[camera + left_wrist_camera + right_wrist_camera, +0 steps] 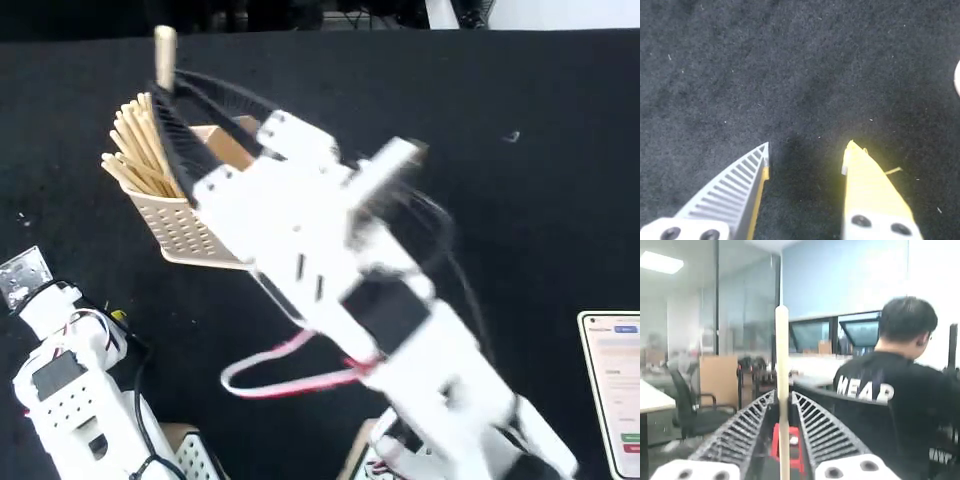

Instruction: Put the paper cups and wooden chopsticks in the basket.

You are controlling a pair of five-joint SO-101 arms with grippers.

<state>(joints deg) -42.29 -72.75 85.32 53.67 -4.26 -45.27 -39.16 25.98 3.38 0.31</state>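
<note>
Reaching diagonally across the table point(520, 200), your right arm point(330, 270) hangs over the basket point(180, 235). The right gripper point(783, 397) is pinched narrow on one wooden chopstick point(782, 355), which stands upright between the jaws. Your left arm point(65, 390) sits folded at the near-left corner, and the left gripper point(807, 147) is spread wide just above bare black cloth. A bundle of chopsticks point(140, 150) juts from the basket's far-left end. The right arm covers the basket's right side, and you cannot tell what the brown shape point(230, 148) inside it is. Open cloth lies to the right of the basket. A screen point(612, 385) is cut off at the right edge.
</note>
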